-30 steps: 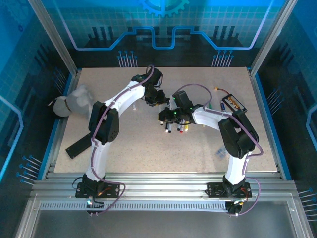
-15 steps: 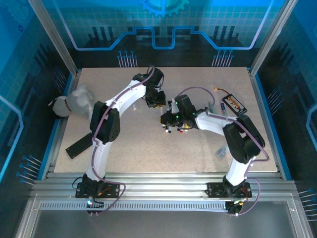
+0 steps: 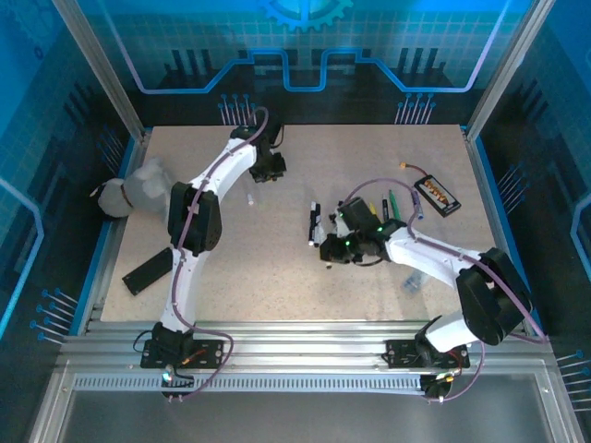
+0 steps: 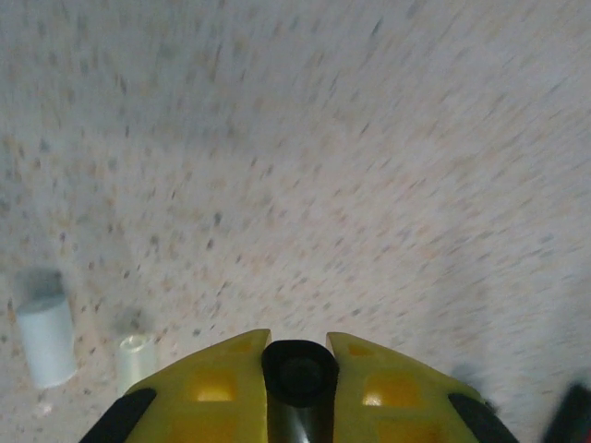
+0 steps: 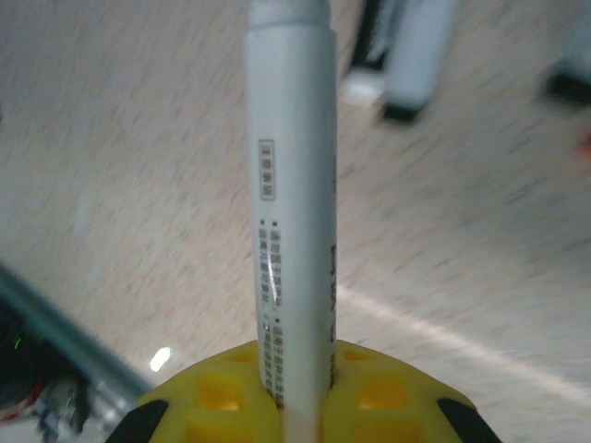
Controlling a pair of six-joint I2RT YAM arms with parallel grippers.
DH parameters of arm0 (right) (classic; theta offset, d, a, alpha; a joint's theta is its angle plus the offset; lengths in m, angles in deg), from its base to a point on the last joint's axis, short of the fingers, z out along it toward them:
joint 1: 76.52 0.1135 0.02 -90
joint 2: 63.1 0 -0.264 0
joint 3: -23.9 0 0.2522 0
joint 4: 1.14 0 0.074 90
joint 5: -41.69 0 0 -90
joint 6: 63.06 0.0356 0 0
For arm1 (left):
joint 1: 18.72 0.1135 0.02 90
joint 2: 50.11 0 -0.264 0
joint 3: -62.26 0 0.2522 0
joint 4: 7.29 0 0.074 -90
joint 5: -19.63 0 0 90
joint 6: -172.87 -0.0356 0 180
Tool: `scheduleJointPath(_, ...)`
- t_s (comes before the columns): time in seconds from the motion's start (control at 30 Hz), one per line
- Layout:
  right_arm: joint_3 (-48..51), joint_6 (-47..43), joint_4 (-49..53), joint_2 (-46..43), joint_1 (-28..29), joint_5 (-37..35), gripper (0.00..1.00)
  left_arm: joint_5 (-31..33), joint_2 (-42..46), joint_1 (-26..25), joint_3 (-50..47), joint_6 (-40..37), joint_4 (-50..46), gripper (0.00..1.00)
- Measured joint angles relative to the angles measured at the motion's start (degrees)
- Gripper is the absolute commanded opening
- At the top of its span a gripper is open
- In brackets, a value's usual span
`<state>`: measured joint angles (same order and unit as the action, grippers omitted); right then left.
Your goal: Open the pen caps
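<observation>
Speckled table (image 3: 277,268) below: left hand (image 4: 297,341) pinches black cap (image 4: 297,374), right hand (image 5: 294,355) grips white pen (image 5: 291,185).

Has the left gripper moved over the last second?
Yes. The left gripper, holding a black cap, went left, away from the black box.

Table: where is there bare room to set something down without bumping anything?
Widest bare patch: the near middle of the table, between the left arm and the right arm. Also free: the far strip between the left fingers and the black box. Crowded: around the pens by the right fingers.
</observation>
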<state>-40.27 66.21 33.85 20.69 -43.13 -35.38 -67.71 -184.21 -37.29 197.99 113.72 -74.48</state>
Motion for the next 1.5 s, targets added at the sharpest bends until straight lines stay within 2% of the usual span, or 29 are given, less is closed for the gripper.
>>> scheduleJointPath(0.17, -6.73, -5.55, 4.52, 3.23, -7.82, -6.54, 0.0, 0.61, 1.31, -0.85, -7.48, -1.22, 0.04, 0.0)
scheduleJointPath(0.27, -10.12, -8.44, 6.91, 7.41, -10.54, -9.4, 0.0, 0.63, 1.53, -0.83, -9.44, -1.44, 0.26, 0.0)
scheduleJointPath(0.6, -14.23, -13.97, 12.85, 15.69, -12.72, -15.54, 0.0, 1.33, 1.68, -0.79, -11.85, -2.62, 1.27, 0.01)
scheduleJointPath(0.87, -14.97, -14.95, 13.88, 19.12, -13.6, -17.35, 0.0, 2.69, 1.66, -0.79, -11.76, -2.99, 1.16, 0.24)
scheduleJointPath(1.0, -15.69, -14.95, 14.34, 21.7, -14.53, -18.67, 0.14, 2.73, 1.46, -0.79, -10.8, -3.82, 0.74, 0.31)
scheduleJointPath(1.17, -17.86, -14.91, 15.58, 22.99, -15.34, -20.85, 0.29, 2.89, 1.4, -0.79, -10.25, -3.91, 0.55, 0.32)
scheduleJointPath(1.5, -20.41, -14.88, 19.15, 24.72, -15.72, -27.78, 0.32, 3.19, 1.4, -1.55, -9.6, -4.0, -0.28, 0.32)
